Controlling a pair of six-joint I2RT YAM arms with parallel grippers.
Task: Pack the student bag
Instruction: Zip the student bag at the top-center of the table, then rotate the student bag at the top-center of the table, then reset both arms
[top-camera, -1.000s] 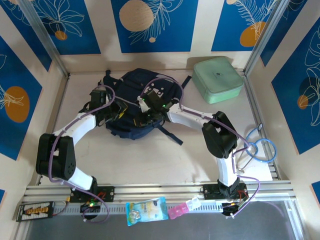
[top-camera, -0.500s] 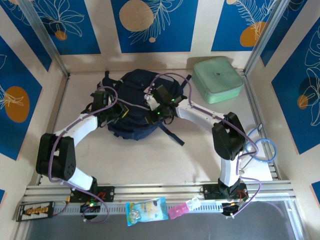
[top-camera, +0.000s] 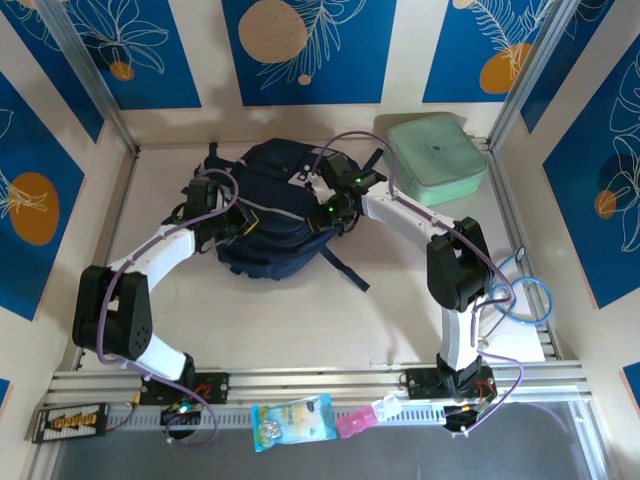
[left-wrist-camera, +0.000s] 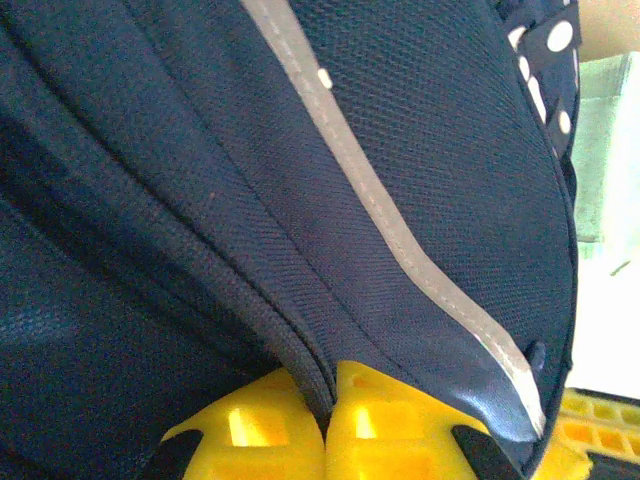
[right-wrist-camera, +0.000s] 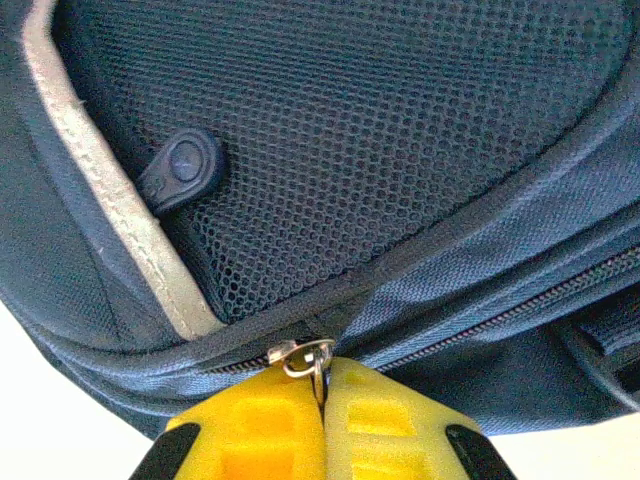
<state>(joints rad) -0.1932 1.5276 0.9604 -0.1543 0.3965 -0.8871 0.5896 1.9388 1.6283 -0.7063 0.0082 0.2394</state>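
Top external: navy bag (top-camera: 268, 215) lies flat on the bench (top-camera: 300, 310), far centre, one strap (top-camera: 345, 272) trailing toward the near right. Mint case (top-camera: 435, 158) sits far right, apart from the bag. Left arm (top-camera: 150, 250) reaches in from near left to the bag's left side. Right arm (top-camera: 400, 215) reaches in from near right to the bag's right side. Both wrists are down at the fabric. Blue cable loop (top-camera: 525, 298) lies at the bench's right edge, and a snack packet (top-camera: 292, 420) sits on the near rail.

Left wrist: left fingers (left-wrist-camera: 250, 435), yellow, are closed together, pinching a raised seam (left-wrist-camera: 290, 350) of the bag. Pale stripe (left-wrist-camera: 400, 240) runs diagonally across the fabric just right of the pinch. The case shows pale green at the right edge, past the bag.

Right wrist: right fingers (right-wrist-camera: 265, 435), yellow, are closed tight on a metal zip pull (right-wrist-camera: 305, 355) on the bag's zip line. Mesh panel (right-wrist-camera: 350, 130) lies above the pull, with a dark rubber tab (right-wrist-camera: 185, 170) on it beside the stripe. A second zip (right-wrist-camera: 500, 310) runs off to the right.
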